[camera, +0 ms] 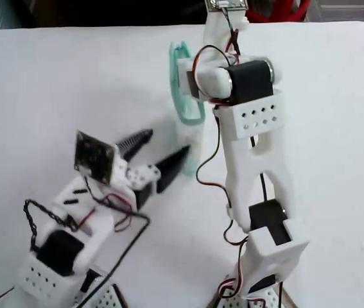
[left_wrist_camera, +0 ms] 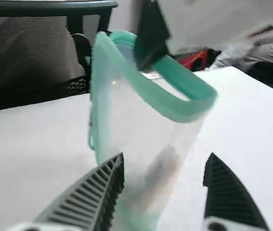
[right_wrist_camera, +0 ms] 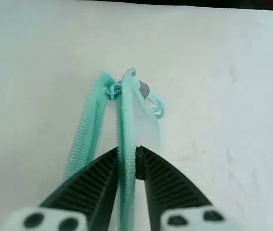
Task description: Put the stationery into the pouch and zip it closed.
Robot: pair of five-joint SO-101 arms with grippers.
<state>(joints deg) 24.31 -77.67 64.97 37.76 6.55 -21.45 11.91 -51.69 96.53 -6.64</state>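
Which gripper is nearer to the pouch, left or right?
Right. The right gripper is shut on the zipper edge of the pouch. The left gripper is open and points at the pouch from close by; I cannot tell whether it touches.

The pouch [left_wrist_camera: 136, 120] has a soft, frosted, see-through plastic body, edged at the mouth with teal zip tape [right_wrist_camera: 85, 130] that looks woven and matt. A small item [left_wrist_camera: 161, 166] inside it seems smooth, though it is too blurred to be sure. The right hand [right_wrist_camera: 126, 151] at the pouch's rim and the left hand [left_wrist_camera: 165, 161] beside the pouch both have black, matt, ribbed plastic fingers on dull white plastic shells, and the worktop [right_wrist_camera: 223, 72] under the pouch is white, smooth and matt.
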